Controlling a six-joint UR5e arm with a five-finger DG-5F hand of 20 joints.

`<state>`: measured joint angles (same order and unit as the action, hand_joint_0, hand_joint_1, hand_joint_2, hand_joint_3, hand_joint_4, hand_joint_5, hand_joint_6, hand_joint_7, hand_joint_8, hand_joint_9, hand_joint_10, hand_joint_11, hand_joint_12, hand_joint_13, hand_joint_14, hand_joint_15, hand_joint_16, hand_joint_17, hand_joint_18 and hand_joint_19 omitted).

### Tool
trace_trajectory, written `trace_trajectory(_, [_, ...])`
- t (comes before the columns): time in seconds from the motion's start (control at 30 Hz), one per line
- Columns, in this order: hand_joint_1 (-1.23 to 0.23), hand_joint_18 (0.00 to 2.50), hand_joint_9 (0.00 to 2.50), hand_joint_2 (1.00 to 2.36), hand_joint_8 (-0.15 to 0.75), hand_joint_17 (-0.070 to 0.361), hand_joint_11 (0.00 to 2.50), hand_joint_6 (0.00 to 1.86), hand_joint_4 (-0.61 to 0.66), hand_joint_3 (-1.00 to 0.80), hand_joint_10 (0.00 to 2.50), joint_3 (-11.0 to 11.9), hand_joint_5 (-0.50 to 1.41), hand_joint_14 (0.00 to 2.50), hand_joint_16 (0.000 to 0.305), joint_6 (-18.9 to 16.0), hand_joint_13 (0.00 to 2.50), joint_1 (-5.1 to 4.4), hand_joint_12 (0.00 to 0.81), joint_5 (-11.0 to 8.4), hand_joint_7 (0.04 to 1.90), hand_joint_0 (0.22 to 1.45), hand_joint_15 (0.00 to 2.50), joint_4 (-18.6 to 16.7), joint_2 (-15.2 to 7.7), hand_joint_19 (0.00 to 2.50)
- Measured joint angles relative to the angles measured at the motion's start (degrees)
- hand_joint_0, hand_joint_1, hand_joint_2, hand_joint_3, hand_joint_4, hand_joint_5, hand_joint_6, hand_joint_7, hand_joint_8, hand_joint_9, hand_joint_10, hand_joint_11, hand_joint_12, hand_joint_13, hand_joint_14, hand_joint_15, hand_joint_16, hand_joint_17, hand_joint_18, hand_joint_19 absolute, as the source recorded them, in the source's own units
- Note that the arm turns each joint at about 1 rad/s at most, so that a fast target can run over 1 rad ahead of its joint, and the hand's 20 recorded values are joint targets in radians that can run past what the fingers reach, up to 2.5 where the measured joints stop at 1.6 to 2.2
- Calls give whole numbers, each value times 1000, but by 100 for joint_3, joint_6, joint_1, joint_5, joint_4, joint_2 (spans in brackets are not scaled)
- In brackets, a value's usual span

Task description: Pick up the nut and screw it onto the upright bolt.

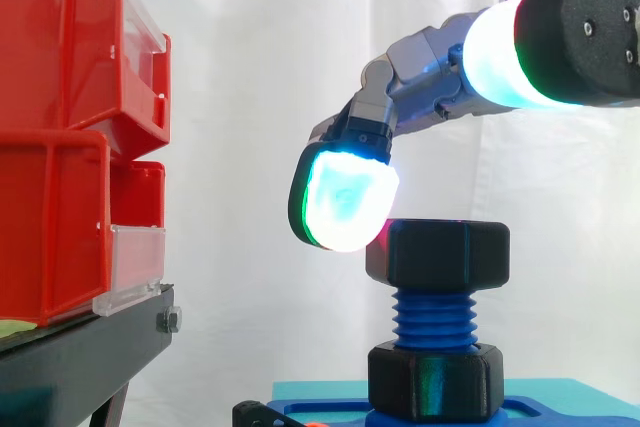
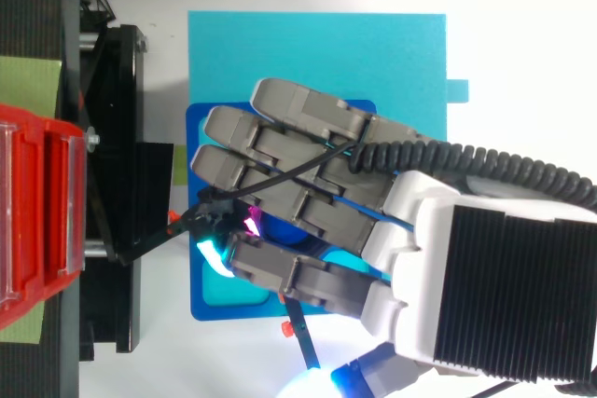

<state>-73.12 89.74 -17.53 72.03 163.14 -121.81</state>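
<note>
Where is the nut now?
Side view, right of centre: the nut sits atop the blue bolt, above a lower nut, the hand at its upper left.

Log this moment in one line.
phase: screwing on | nut: atop bolt, threads bare below | hand: over nut | grip: unclear

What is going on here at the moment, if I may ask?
The robot's hand is at the black nut on the upright blue bolt. The nut sits at the bolt's top, with threads bare between it and a second nut at the foot. The fingers curl down round the top nut, one glowing pad against its left side.
</note>
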Motion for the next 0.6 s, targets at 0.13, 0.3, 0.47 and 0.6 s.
trace_trajectory(0.13, [-98,0,278,1000,278,114,0,503,254,-500,0,0,-157,0,51,0,178,27,392,62,903,488,0,6,0,0])
trace_trajectory(0.3, [-99,0,281,1000,280,101,0,503,264,-500,0,0,-155,0,45,0,171,89,366,148,908,490,0,7,0,0])
trace_trajectory(0.47, [-103,0,293,1000,287,91,0,503,280,-500,0,0,-150,0,41,0,164,150,341,204,928,494,0,7,0,0])
trace_trajectory(0.6, [-109,0,300,1000,289,87,0,503,291,-500,0,0,-144,0,39,0,168,193,331,220,953,496,0,7,0,0])
